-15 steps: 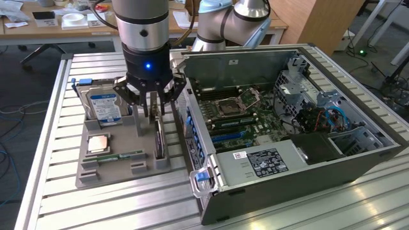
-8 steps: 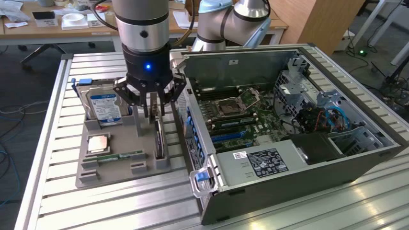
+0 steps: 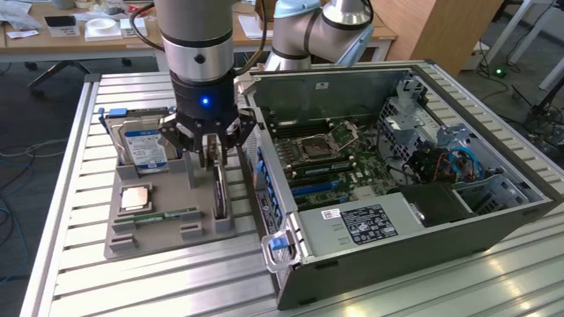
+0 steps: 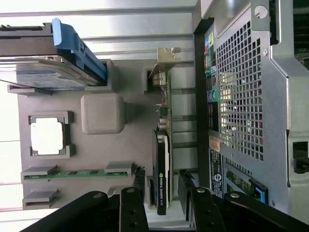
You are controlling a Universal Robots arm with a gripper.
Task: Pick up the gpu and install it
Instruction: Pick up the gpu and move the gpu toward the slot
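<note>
The tool (image 3: 214, 157) hangs open right over the gpu (image 3: 219, 193), its 2 fingers (image 4: 139, 180) straddling the card with a gap on each side. The gpu stands on edge in the gray holder tray (image 3: 168, 231) on the bench (image 3: 70, 198), just beside the open computer case (image 3: 414, 257).

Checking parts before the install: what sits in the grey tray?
In the tray: a hard drive, a processor, a memory stick and the gpu on edge, the open gripper astride it. The slots hide the gpu's lower edge.
</note>
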